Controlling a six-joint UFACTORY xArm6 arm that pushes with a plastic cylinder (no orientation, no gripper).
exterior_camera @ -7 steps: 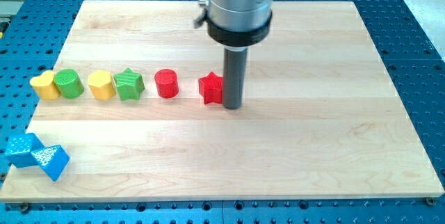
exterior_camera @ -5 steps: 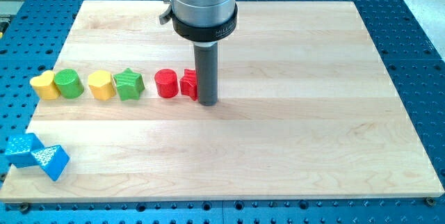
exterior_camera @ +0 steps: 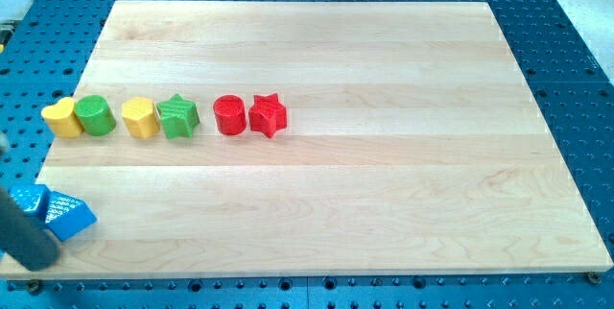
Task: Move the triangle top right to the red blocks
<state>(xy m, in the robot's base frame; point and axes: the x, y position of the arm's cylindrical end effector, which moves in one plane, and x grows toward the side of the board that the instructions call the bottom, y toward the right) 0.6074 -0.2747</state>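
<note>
My tip point(exterior_camera: 34, 263) sits at the blue triangle point(exterior_camera: 69, 216) (no hand to open); next, shove it up-right toward the red star point(exterior_camera: 268, 115)

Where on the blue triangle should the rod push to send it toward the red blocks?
Push the blue triangle on its lower-left side, coming from the view's bottom left: the red star lies up and right. My tip sits at its lower left.

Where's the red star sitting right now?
The red star sits left of the board's centre in the camera view, touching the red cylinder on its left, at the right end of the row of blocks.
</note>
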